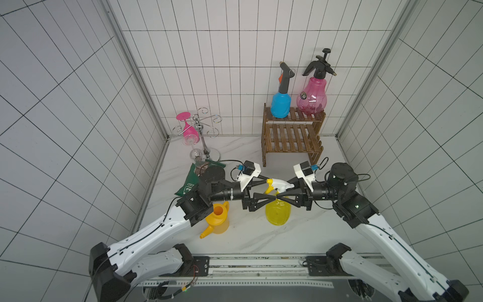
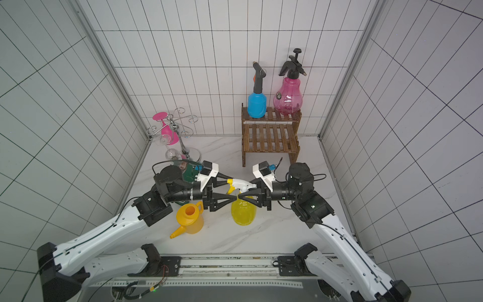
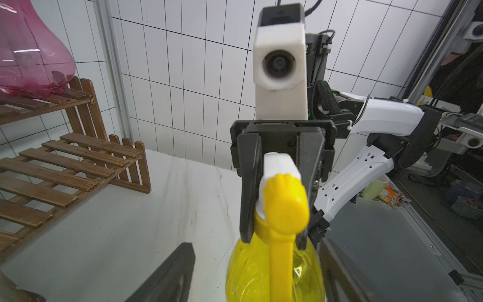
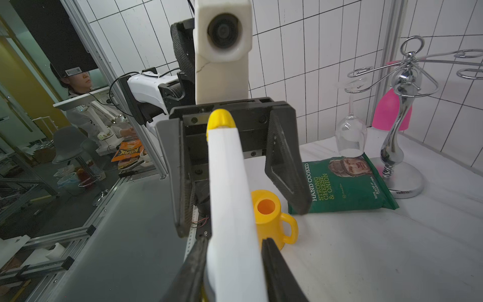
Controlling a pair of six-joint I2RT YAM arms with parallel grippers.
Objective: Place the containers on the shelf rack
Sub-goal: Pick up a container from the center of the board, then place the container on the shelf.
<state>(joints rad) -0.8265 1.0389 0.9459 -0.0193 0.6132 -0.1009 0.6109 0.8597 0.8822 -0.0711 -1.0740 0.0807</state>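
Looks like a mid-air swap to me: the yellow trigger bottle (image 1: 278,213) sits between the two arms near the front middle of the table, well short of the shelf rack (image 1: 290,138). I can't tell if its base is on the marble or hanging just above it. The right gripper (image 1: 281,190) is pinched onto the white spray head (image 4: 230,196), with a finger pressed to each side in the right wrist view. The left gripper (image 1: 271,188) is spread wide around the nozzle end and not touching it. If I were driving, I'd pull the left arm straight back along the nozzle so a finger doesn't clip the yellow tip and twist the bottle in the other claw. A grip that high up means the heavy body can swing, so I'd carry it slow and upright. The blue sprayer (image 1: 281,104) and pink sprayer (image 1: 311,99) already fill the top tier, so the bare lower tier seems the obvious spot. Headroom there looks tight, so probably slide it in from the front. The yellow-orange watering can (image 1: 218,218) waits under the left arm.
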